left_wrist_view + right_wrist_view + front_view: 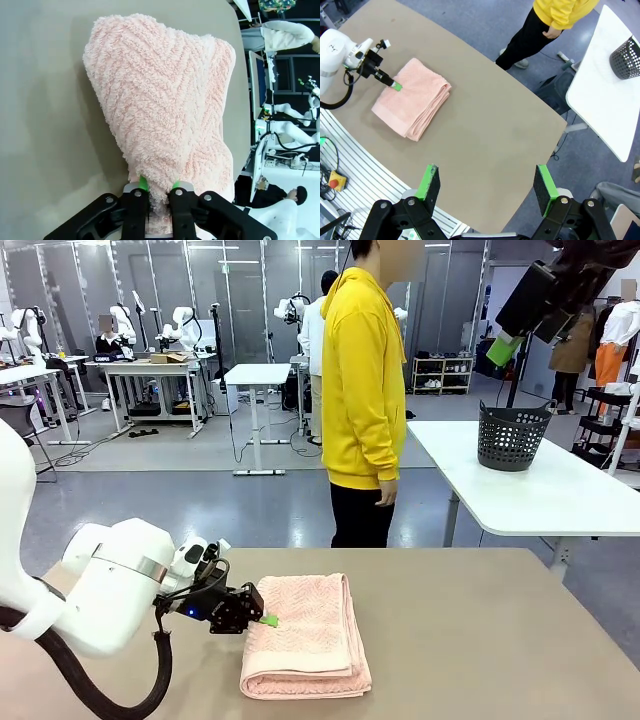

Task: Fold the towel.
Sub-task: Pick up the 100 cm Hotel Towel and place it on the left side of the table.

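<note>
Front view showed your left gripper [262,618], black with green pads, pinching the left edge of the salmon-pink herringbone terry towel [305,635], which lay folded on the tan table [480,640] at about 7 o'clock. You needed to lift only that pinched layer and carry it evenly across. At 2 o'clock your right gripper [487,187] hung high, fingers spread.

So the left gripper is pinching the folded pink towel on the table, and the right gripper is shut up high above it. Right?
Not quite. The left gripper does pinch the folded towel on the table, but the right gripper is open, not shut. The right wrist view shows its green pads spread wide apart with nothing between them, high above the table.
</note>
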Action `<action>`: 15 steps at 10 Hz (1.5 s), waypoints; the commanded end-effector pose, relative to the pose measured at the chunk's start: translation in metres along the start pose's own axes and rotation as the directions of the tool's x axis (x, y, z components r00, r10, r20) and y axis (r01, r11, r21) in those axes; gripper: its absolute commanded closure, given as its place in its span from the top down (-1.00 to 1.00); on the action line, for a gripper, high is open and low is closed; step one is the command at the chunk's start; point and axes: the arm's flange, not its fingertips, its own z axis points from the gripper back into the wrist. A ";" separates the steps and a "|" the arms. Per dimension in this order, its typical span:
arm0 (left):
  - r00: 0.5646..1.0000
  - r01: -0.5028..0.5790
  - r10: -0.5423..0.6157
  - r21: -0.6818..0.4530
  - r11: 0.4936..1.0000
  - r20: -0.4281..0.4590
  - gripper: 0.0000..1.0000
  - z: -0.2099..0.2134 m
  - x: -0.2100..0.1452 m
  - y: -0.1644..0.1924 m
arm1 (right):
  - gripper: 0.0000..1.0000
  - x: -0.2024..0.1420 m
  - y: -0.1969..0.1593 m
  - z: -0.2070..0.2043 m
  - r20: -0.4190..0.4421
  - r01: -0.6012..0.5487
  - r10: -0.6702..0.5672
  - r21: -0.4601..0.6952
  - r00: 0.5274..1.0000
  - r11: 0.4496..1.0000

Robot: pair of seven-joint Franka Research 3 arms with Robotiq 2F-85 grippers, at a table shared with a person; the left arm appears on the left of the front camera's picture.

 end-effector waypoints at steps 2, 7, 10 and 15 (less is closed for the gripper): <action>0.998 -0.030 0.030 0.006 1.000 0.060 -1.00 0.007 -0.002 0.000 | 0.89 0.000 0.000 0.001 -0.007 0.005 -0.005 -0.005 1.000 1.000; 1.000 0.003 -0.003 -0.002 1.000 0.004 -1.00 0.001 0.001 -0.001 | 0.89 0.000 0.000 0.001 -0.007 0.005 -0.005 -0.005 1.000 1.000; 1.000 -0.002 0.002 -0.010 1.000 0.007 -0.72 0.025 0.009 -0.003 | 0.89 0.000 0.000 0.001 -0.007 0.005 -0.005 -0.005 1.000 1.000; 0.997 0.001 0.006 0.096 0.995 -0.081 -0.72 0.113 0.006 0.034 | 0.89 0.000 0.000 0.001 -0.007 0.005 -0.005 -0.005 1.000 1.000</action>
